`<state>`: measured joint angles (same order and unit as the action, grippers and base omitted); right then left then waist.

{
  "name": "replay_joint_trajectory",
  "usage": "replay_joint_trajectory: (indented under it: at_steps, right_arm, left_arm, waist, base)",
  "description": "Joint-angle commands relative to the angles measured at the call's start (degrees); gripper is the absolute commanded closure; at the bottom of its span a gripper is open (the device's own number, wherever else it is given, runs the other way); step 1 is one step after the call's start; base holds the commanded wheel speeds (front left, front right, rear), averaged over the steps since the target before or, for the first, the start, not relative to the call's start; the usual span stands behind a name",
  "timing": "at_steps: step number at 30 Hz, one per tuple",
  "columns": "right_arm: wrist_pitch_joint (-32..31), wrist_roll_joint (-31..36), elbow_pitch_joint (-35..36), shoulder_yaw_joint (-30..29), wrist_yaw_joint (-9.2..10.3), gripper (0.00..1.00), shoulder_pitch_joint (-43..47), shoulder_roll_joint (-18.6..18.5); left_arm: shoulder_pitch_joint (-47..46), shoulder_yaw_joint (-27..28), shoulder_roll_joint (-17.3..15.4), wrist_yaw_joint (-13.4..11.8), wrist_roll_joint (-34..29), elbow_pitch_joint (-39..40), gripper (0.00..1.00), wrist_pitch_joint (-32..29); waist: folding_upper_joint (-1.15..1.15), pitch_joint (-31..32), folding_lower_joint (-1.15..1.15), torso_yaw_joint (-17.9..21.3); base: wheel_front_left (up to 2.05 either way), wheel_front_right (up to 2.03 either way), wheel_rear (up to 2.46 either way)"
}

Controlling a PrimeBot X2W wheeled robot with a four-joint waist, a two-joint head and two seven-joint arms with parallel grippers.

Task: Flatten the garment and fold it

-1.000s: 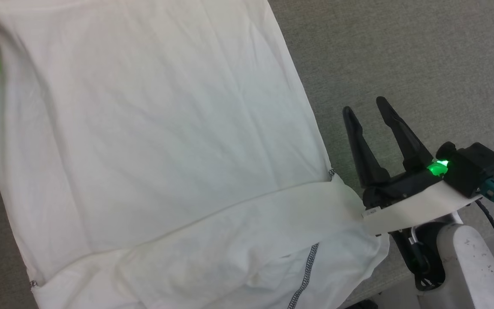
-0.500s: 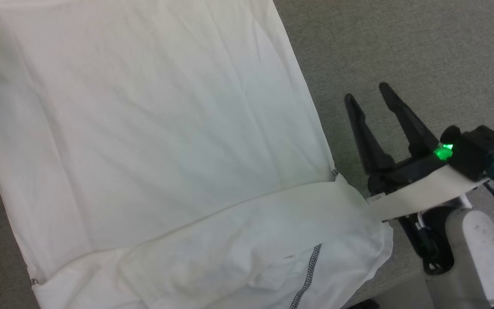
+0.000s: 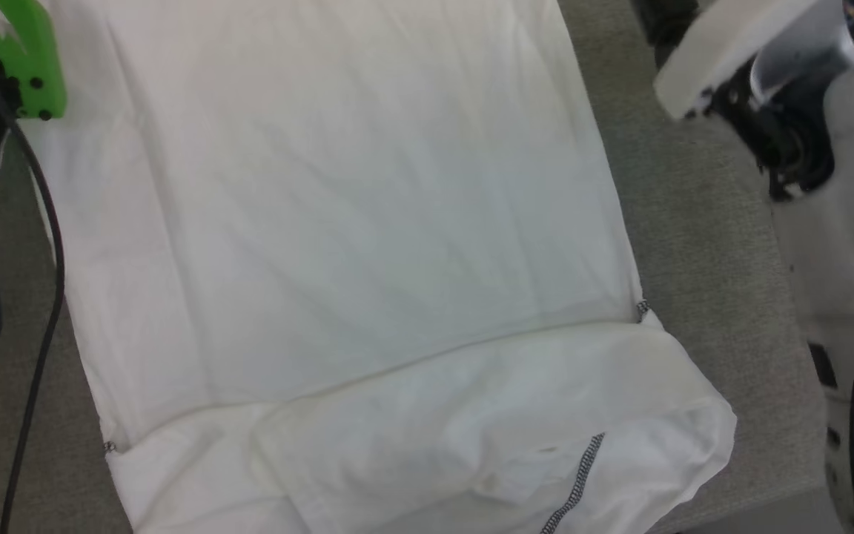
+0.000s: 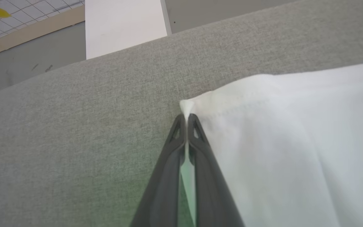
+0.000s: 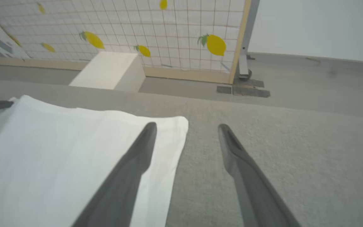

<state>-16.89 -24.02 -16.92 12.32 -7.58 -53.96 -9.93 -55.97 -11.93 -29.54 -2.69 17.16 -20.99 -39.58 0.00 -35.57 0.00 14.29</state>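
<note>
Grey upholstery (image 4: 74, 132), garment (image 4: 295, 142) (corner in left jaws)

Garment (image 3: 368, 222): plain white and unpatterned across the body, with one seam (image 3: 579, 475) of dark grey zigzag stitching and small grey stitch marks at two edge corners. Tabletop (image 3: 694, 222): mid-grey woven cloth with a fine heathered fleck. Left gripper (image 4: 187, 117) and right gripper (image 5: 187, 125): matt charcoal fingers, and a pale green glow lies between the left pair. Bracket (image 3: 23, 63) on the left arm: bright green with black screw heads. Cable (image 3: 49, 245): black. Box (image 5: 106, 71): white. Screen (image 5: 169, 28): white with a thin grid, yellow lemons with green leaves, and a tan frame. Floor (image 5: 295, 72): grey.
</note>
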Motion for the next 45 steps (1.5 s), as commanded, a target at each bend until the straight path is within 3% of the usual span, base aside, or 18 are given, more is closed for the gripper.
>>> replay_joint_trajectory:
  at_steps: [1, 9, 20, 21, 22, 24, 25, 29, 34, 45]
  right_arm:
    - [-2.23, -0.20, -3.56, -0.88, 0.09, 0.00, -3.77, 0.64]
    - [-12.48, 6.79, -21.89, -7.55, 0.09, 0.00, -18.20, 2.55]
    - [-23.68, 13.97, -31.72, -11.11, 0.09, 0.00, -24.59, 4.71]
    - [-25.49, 14.43, -32.27, -10.73, 0.09, 0.05, -24.64, 4.80]
    - [-27.06, 14.80, -32.68, -10.49, 0.09, 0.52, -24.66, 4.81]
    - [-29.63, 15.63, -32.80, -10.12, 0.09, 0.80, -24.65, 4.66]
    - [-30.24, 15.95, -32.66, -10.03, 0.09, 1.00, -24.55, 4.61]
    - [-28.32, 17.07, -30.32, -10.13, 0.09, 1.00, -24.14, 3.98]
    - [-19.97, 18.20, -26.55, -10.37, 0.09, 1.00, -24.24, 3.00]
    - [-2.63, 22.40, -25.16, -12.88, 0.09, 1.00, -28.55, 1.74]
  left_arm:
    - [-1.55, -0.45, 0.72, 0.43, 0.56, -0.12, 1.00, 0.62]
    - [-4.92, -2.78, 3.69, 1.99, 0.95, -0.38, 1.00, 2.70]
    - [-6.06, -4.45, 5.34, 3.44, 1.86, -1.19, 1.00, 4.48]
    - [-6.07, -4.51, 5.41, 3.43, 1.93, -1.34, 1.00, 4.62]
    - [-6.08, -4.54, 5.44, 3.41, 1.98, -1.46, 1.00, 4.73]
    - [-6.11, -4.59, 5.38, 3.38, 2.09, -1.74, 1.00, 4.93]
    - [-6.13, -4.59, 5.30, 3.39, 2.13, -1.88, 1.00, 4.99]
    - [-6.75, -4.41, 5.05, 3.14, 1.98, -2.14, 1.00, 6.66]
    - [-8.81, -4.25, 4.41, 2.39, 0.14, -2.16, 1.00, 12.78]
    - [-15.79, -2.11, 4.51, -2.26, -3.17, -3.49, 1.00, 27.79]
  waist:
    - [0.00, -2.14, 0.00, -2.77]
    - [0.00, -5.17, 0.00, -7.78]
    - [0.00, -7.24, 0.00, -10.84]
    - [0.00, -7.25, 0.00, -10.82]
    - [0.00, -7.24, 0.00, -10.77]
    - [0.00, -7.22, 0.00, -10.56]
    - [0.00, -7.20, 0.00, -10.46]
    - [0.00, -7.17, 0.00, -10.08]
    - [0.00, -6.90, 0.00, -9.38]
    - [0.00, -6.33, 0.00, -7.95]
  base:
    - [0.00, 0.00, 0.00]
    - [0.00, 0.00, 0.00]
    - [0.00, 0.00, 0.00]
    - [0.00, 0.00, 0.00]
    - [0.00, 0.00, 0.00]
    - [0.00, 0.00, 0.00]
    - [0.00, 0.00, 0.00]
    - [0.00, 0.00, 0.00]
    - [0.00, 0.00, 0.00]
    - [0.00, 0.00, 0.00]
